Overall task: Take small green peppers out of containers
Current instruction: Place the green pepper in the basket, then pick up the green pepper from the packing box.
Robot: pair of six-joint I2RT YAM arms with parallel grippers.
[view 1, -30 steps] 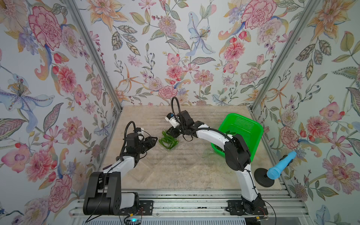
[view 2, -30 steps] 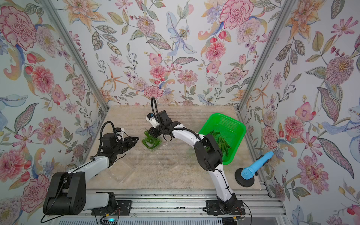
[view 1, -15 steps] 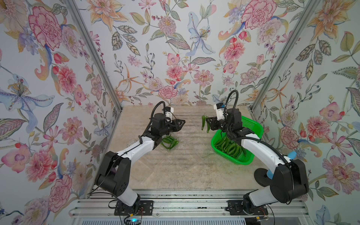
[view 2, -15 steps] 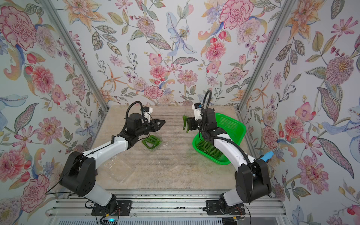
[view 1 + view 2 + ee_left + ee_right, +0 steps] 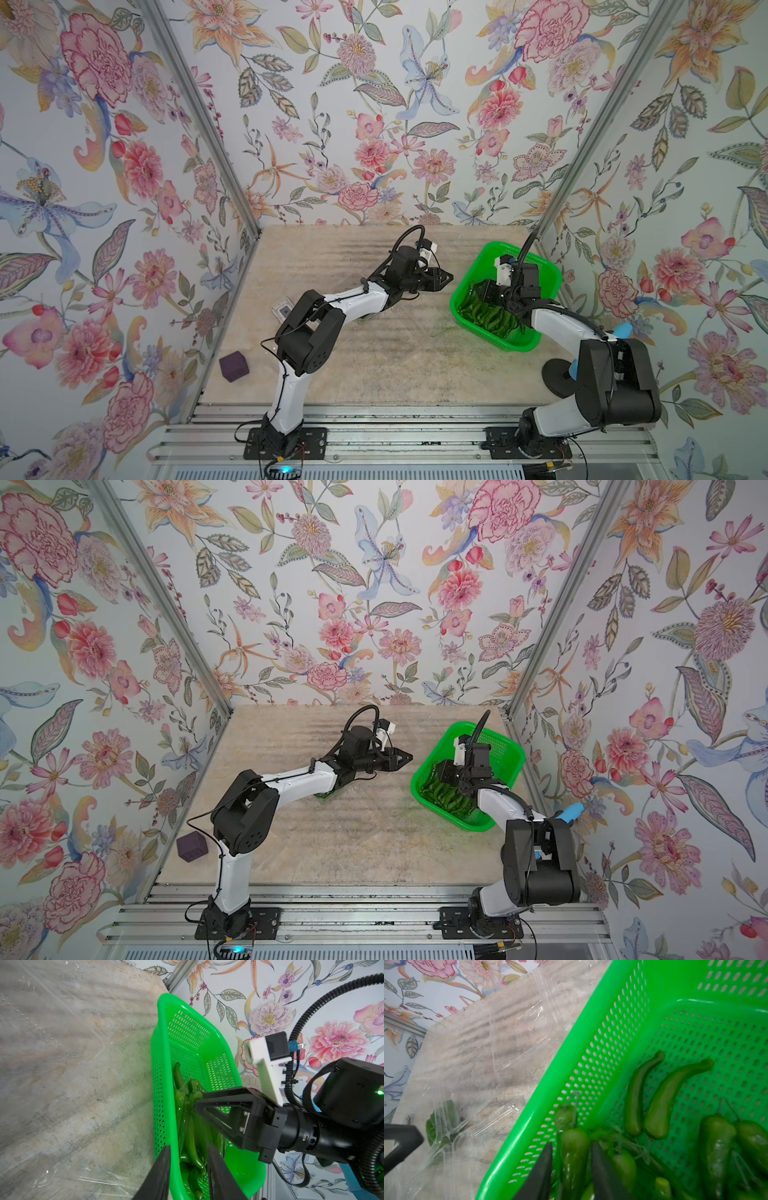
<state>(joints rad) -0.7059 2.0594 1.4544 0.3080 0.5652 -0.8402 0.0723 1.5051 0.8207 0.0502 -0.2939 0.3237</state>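
Over at the green basket (image 5: 527, 1126), the biggest risk I see is the right tool (image 5: 571, 1145) dragging something back out when it lifts. Its jaws are parted, but one pepper (image 5: 574, 1153) sits right between them and nearly fills the gap, and the stems in that pile look like they could snag.

Second worry is the clear container (image 5: 483, 1124) on the surface (image 5: 374, 374). It's thin, see-through plastic, so a tool going in could shove or crush it instead of catching a pepper. Both arms are also close together by the basket's edge, so a careless swing might clip.

Where stuff is: the small green peppers (image 5: 660, 1101) already out lie heaped in the basket, beside and under the right tool. The leftover peppers (image 5: 446, 1113) are in that container, outside the basket wall and well apart from the right tool. Both top views mostly hide it behind the left arm. The left tool (image 5: 442, 279) hovers between container and basket, jaws partway apart, holding nothing.
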